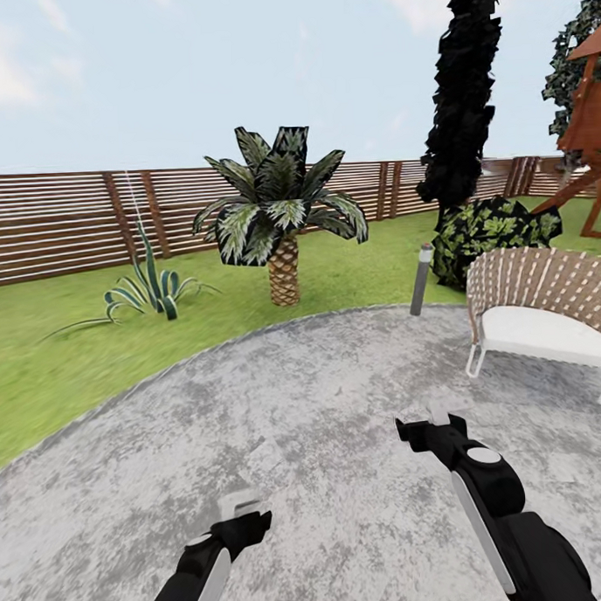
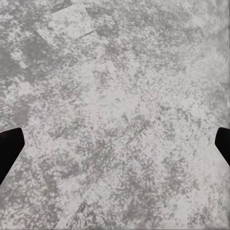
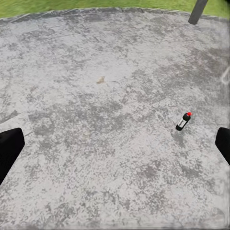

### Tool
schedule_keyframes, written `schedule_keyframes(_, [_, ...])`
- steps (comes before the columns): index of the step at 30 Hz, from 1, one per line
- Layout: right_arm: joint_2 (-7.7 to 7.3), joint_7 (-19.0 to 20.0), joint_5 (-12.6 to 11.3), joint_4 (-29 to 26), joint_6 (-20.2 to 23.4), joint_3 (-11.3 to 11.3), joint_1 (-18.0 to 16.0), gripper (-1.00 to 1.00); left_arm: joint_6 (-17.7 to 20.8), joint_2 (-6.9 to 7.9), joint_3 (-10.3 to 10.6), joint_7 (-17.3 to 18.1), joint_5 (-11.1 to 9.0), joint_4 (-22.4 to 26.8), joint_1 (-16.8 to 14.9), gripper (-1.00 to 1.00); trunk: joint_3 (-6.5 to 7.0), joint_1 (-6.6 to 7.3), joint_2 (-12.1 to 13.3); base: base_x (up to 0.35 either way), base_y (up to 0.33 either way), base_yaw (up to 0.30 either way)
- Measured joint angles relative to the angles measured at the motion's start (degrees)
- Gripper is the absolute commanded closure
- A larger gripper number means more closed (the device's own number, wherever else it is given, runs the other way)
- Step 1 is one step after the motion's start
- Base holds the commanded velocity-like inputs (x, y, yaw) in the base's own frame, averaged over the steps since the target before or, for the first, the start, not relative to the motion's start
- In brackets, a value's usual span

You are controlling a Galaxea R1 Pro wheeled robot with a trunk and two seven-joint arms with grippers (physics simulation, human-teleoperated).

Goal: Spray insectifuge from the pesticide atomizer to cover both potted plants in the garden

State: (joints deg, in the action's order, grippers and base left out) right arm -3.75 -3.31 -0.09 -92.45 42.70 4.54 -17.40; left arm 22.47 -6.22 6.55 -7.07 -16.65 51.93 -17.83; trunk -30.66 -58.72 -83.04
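You are looking out over the round grey patio [image 1: 324, 439] toward the lawn [image 1: 67, 363] and the slat fence [image 1: 61, 223]. Both arms are reaching forward over the stone. Your left tool [image 1: 243, 516] is hanging low at the near left; your right tool [image 1: 426, 431] is sitting higher and further right. In each wrist view the two dark fingertips are showing at opposite edges of the picture, so both tools are standing wide open and gripping nothing.

The atomizer [image 3: 183, 120] is appearing in the right wrist view: a small dark bottle with a white band and a red tip, standing upright on the patio, apart from both fingertips and closer to one of them. The band is too small for any writing to be read. That view is also catching the foot of the grey post [image 3: 198, 11] at the patio's far edge.

The head view is giving you the palm [image 1: 279, 214], the spiky plant [image 1: 147, 294], the bush [image 1: 494, 231], the tall dark tree [image 1: 462, 92] and the wicker chair [image 1: 546, 307].

The left wrist view is showing bare speckled stone.
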Motion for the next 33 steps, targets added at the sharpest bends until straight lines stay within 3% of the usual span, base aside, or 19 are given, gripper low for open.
schedule_keyframes(13, [0.05, -0.26, 0.00, 0.00, 1.37, -0.20, -0.73, -1.00, 0.14, 0.18, 0.15, 0.26, -3.37, -0.01, 0.00, -1.00, 0.00, 0.02, 0.00, 0.210, 0.166, -0.277])
schedule_keyframes(14, [0.03, -0.45, 0.24, 0.03, 6.66, -4.08, -2.78, -1.00, 0.16, 0.16, 0.15, 0.26, -3.53, 0.00, 0.01, -1.00, 0.01, 0.02, 0.00, 0.249, 0.199, -0.278])
schedule_keyframes(18, [0.19, -0.41, -0.21, 0.03, 9.12, -7.24, -4.08, -1.00, 0.25, 0.02, 0.42, 0.20, -3.51, -0.04, 0.02, -1.00, 0.00, 0.02, 0.00, 0.254, 0.197, -0.279])
schedule_keyframes(19, [0.41, -0.43, -0.26, 0.03, 9.29, -7.39, -4.14, -1.00, 0.27, 0.02, 0.64, 0.18, -3.50, -0.05, 0.02, -1.00, 0.00, 0.02, 0.00, 0.259, 0.192, -0.284])
schedule_keyframes(21, [3.43, -0.48, -0.41, 0.01, 9.79, -7.80, -4.14, -1.00, 0.28, -0.05, 2.77, 0.07, -3.58, -0.44, 0.01, -1.00, 0.01, 0.02, 0.00, 0.274, 0.177, -0.285])
schedule_keyframes(22, [3.70, -0.46, -0.26, 0.02, 9.90, -7.82, -4.24, -1.00, 0.39, -0.05, 3.12, 0.23, -3.60, -0.53, 0.01, -1.00, 0.02, 0.02, 0.00, 0.284, 0.164, -0.286])
schedule_keyframes(33, [3.81, -0.43, -0.20, 0.02, 9.94, -8.08, -4.52, -1.00, 0.33, 0.03, 3.48, 1.33, -3.57, -0.62, -0.08, -1.00, 0.22, 0.03, 0.00, 0.306, 0.137, -0.286])
